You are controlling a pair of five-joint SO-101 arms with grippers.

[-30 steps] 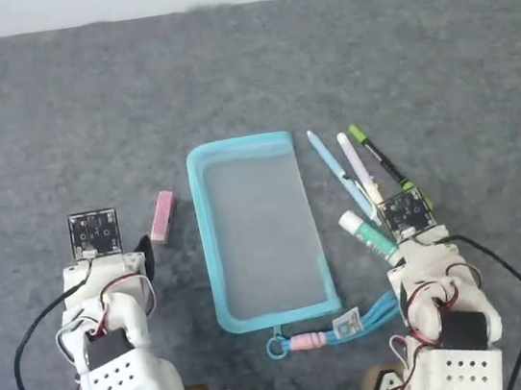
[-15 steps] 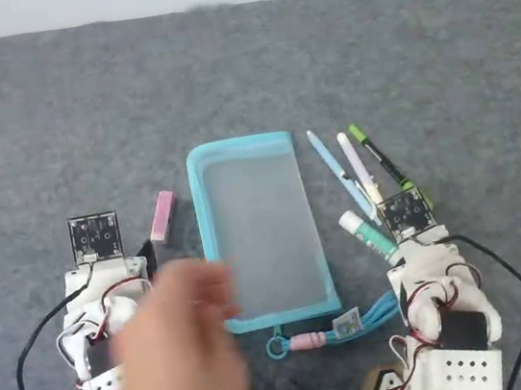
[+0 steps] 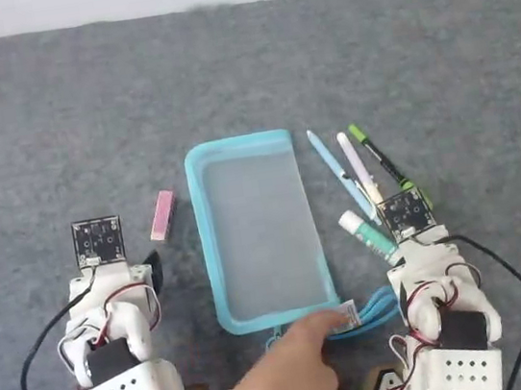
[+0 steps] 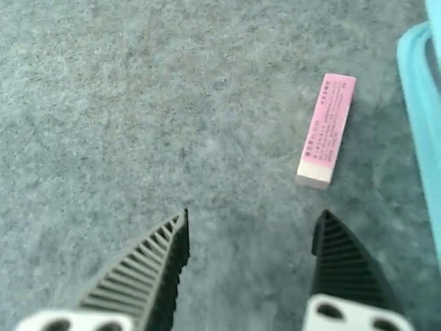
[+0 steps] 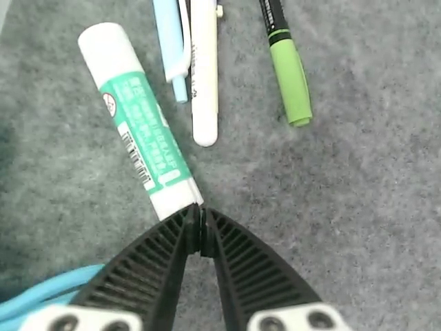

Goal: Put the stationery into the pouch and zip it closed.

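Note:
A light blue pouch (image 3: 260, 229) with a translucent face lies flat between the two arms. A pink eraser (image 3: 162, 215) rests just left of it; my left gripper (image 4: 251, 217) stands open a little short of the eraser (image 4: 326, 129), holding nothing. To the pouch's right lie a blue pen (image 3: 338, 172), a white pen (image 3: 360, 167), a green marker (image 3: 380, 159) and a green-and-white glue stick (image 3: 367, 234). My right gripper (image 5: 200, 214) is shut and empty, its tips at the end of the glue stick (image 5: 141, 125). A person's hand (image 3: 295, 374) covers the pouch's zip pull.
A light blue strap (image 3: 376, 312) runs from the pouch's near end toward the right arm's base. Grey carpet (image 3: 55, 117) covers the table, with open room at the back and far left.
The person's hand has moved from over the left arm to the pouch's near end, covering the zip pull. The left arm shifted slightly. The stationery has not moved.

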